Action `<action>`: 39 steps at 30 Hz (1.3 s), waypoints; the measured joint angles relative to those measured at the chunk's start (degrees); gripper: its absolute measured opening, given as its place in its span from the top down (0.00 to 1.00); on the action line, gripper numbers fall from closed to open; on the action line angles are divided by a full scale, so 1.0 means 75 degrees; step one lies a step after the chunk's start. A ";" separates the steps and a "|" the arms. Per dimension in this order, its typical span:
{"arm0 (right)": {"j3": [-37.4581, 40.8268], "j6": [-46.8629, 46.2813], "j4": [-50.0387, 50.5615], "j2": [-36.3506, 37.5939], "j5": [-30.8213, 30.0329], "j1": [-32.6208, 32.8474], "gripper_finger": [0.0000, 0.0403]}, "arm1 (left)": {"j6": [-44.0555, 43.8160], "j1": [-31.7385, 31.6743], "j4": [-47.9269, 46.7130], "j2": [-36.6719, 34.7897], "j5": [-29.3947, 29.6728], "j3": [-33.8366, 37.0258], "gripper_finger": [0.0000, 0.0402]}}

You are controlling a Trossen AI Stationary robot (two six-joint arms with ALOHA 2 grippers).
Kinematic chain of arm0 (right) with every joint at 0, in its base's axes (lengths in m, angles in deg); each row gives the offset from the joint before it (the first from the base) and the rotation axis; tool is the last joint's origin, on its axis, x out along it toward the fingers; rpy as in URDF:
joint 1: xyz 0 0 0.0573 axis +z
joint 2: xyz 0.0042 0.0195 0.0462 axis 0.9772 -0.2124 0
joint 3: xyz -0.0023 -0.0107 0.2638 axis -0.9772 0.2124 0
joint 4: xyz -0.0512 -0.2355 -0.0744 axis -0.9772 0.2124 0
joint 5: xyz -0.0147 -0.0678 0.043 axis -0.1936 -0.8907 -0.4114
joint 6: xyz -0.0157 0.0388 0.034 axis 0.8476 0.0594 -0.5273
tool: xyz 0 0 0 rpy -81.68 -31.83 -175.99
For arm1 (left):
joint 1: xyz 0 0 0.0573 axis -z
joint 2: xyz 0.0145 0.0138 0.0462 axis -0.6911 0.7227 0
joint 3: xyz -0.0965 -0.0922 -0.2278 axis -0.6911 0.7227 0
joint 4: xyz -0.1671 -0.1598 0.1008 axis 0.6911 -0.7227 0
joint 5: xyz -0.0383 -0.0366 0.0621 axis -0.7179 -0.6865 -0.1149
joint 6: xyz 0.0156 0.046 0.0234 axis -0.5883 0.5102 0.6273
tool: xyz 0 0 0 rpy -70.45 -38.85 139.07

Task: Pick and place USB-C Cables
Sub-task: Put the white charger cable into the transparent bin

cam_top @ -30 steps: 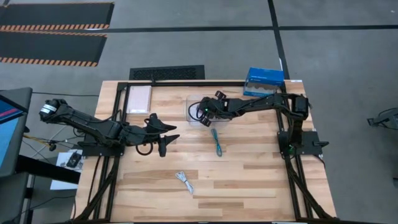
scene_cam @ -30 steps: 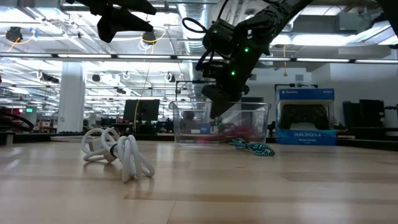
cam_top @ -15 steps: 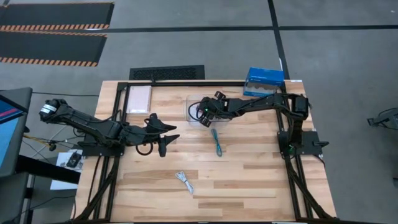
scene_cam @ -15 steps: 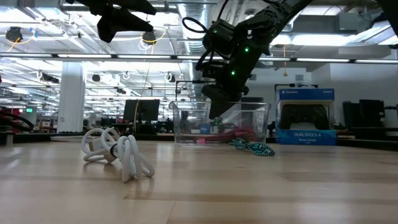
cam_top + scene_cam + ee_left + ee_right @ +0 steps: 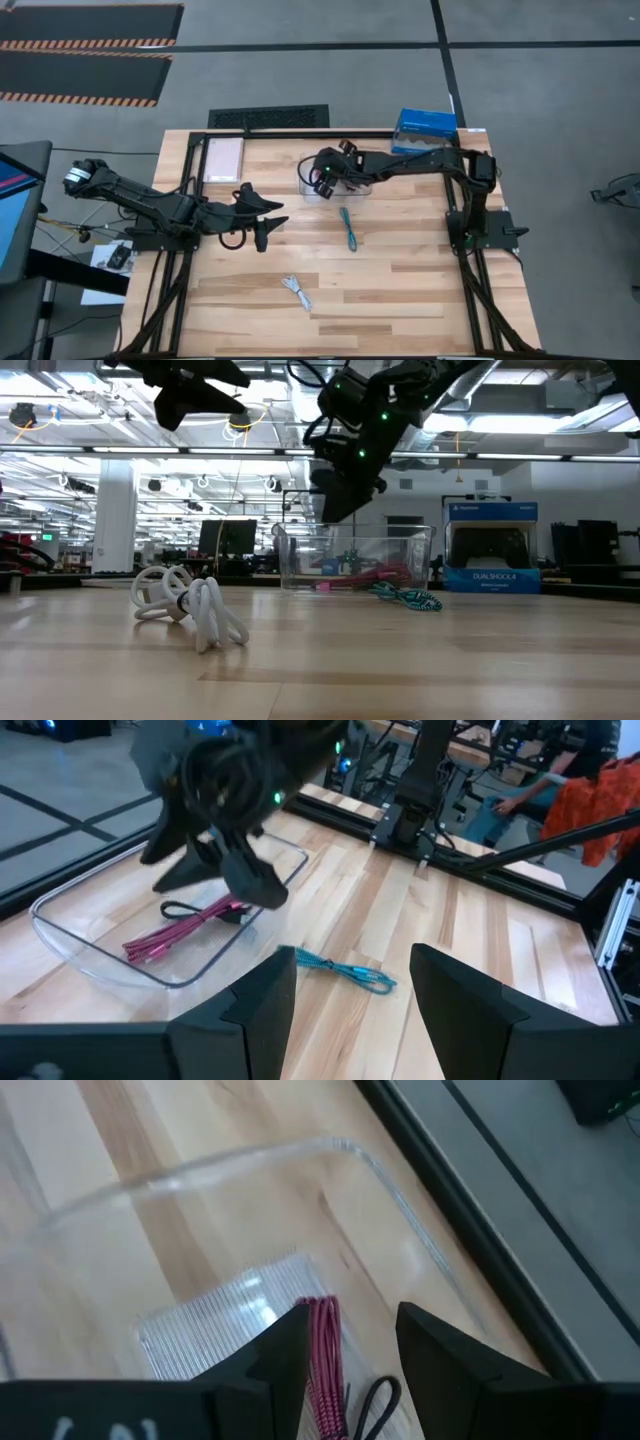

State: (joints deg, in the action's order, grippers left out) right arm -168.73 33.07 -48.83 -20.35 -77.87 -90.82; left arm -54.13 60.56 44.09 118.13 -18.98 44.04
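The dark red cable [image 5: 185,925] and a black cable [image 5: 180,908] lie inside the clear bin [image 5: 308,165]. My right gripper [image 5: 350,1370] hangs open above the bin [image 5: 335,510], fingers pointing down over the red cable [image 5: 325,1345], touching nothing. The teal cable [image 5: 348,228] lies flat on the wood just near of the bin. The white cable [image 5: 296,291] rests farther toward the near edge. My left gripper [image 5: 350,1010] is open and held high over the table's left half [image 5: 262,235], facing the bin.
A blue box [image 5: 424,127] stands at the far edge, right of the bin. A flat white pad [image 5: 223,158] lies at the far left. Bare wood spreads around the teal cable [image 5: 405,597] and the white cable [image 5: 190,605].
My right gripper has risen out of the bin and shifted slightly toward the table's left. The cables have stayed where they were.
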 joint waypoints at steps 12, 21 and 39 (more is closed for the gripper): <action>-0.1552 0.0247 0.0821 0.0000 0.0111 0.0143 0.58 | -0.0131 0.0001 -0.0150 0.0000 -0.0017 0.0000 0.53; -0.2731 0.0751 0.2053 0.0144 0.0104 0.0332 0.59 | -0.0131 0.0003 -0.0153 0.0000 -0.0073 0.0000 0.53; -0.2769 0.0242 0.4172 0.3057 0.0079 0.0345 0.65 | -0.0084 0.0003 -0.0153 0.0003 -0.0105 0.0000 0.53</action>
State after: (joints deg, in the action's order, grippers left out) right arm -189.49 34.89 -17.54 2.57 -77.28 -88.24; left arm -54.76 60.58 42.94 118.15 -19.77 44.04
